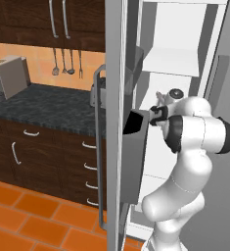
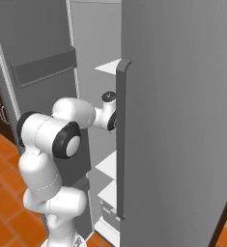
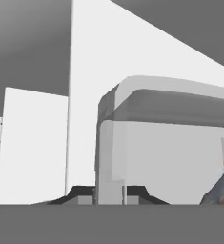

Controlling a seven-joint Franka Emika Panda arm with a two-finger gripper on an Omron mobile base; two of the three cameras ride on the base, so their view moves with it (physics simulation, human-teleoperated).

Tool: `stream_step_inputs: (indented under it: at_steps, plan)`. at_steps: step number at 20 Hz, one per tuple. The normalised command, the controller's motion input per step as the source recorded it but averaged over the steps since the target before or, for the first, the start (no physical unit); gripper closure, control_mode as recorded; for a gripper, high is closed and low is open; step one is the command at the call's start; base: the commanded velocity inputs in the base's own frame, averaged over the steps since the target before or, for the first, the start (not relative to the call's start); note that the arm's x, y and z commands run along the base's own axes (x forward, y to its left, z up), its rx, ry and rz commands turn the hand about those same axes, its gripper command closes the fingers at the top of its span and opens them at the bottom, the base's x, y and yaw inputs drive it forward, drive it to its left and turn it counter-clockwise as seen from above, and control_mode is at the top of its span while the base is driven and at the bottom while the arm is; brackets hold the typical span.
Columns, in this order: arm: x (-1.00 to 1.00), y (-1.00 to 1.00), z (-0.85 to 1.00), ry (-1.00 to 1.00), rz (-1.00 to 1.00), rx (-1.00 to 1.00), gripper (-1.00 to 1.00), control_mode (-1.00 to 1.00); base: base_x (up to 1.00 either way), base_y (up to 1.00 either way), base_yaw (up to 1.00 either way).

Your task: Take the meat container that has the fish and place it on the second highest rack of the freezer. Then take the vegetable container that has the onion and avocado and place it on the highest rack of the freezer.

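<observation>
1. The tall grey freezer (image 1: 185, 59) with a smooth white interior stood open, its flat white shelves (image 1: 169, 61) showing at about one o'clock in the left base view.
2. A translucent, round-cornered grey plastic container (image 3: 170, 143) with a paler lid band lay at the three o'clock side of the hand view, against the white interior walls.
3. The two small dark fingertips (image 3: 85, 193) sat clenched on the container's near wall at six o'clock, one on either side of its edge.
4. A mottled grey-brown scrap, perhaps the silvery fish (image 3: 221, 190), showed through the container wall at four o'clock, cut off by the frame; too little was visible to be sure.
5. In the base views the white arm (image 1: 195, 132) reached into the freezer, its dark hand just right of the door bin in the left view and hidden behind the grey door (image 2: 177, 120) in the right; which shelf the container was at could not be told.
</observation>
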Motion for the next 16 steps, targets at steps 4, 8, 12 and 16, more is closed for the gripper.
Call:
stream_step_inputs:
  at_steps: [4, 8, 12, 16]
  plan:
    - [0.27, 0.00, -0.14, 0.00, 0.00, 0.00, 1.00, -1.00, 0.00, 0.00, 0.00]
    - [0.03, 0.00, 0.00, 0.00, 0.00, 0.00, 1.00, -1.00, 0.00, 0.00, 0.00]
    - [0.00, 0.00, 0.00, 0.00, 0.00, 0.00, 1.00, -1.00, 0.00, 0.00, 0.00]
    - [0.00, 0.00, 0.00, 0.00, 0.00, 0.00, -1.00, -1.00, 0.00, 0.00, 0.00]
